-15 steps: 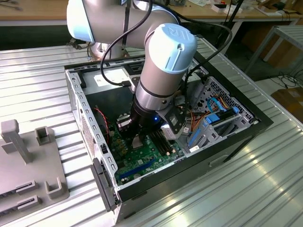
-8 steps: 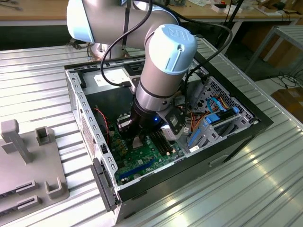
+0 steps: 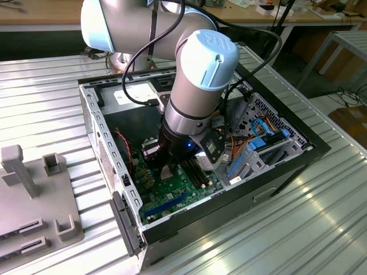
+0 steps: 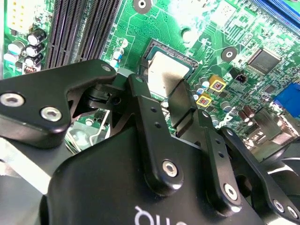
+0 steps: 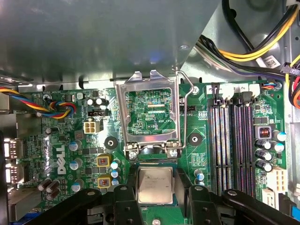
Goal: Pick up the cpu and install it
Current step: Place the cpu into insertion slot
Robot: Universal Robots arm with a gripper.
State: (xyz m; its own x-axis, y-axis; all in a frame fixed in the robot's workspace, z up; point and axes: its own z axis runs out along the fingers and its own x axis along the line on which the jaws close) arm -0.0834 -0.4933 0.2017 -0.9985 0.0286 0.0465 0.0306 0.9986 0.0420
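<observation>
The flat silvery-grey square cpu lies in the black square socket of the green motherboard, inside the open black case on the ribbed metal tabletop.

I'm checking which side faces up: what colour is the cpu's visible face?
Silvery-grey metal. The cpu shows best in the first wrist view.

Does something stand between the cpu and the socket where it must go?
Nothing visible does. In the first wrist view the metal frame stands swung open, clear of the socket, and the cpu already lies in the socket's opening. The claw is close over the cpu.
</observation>
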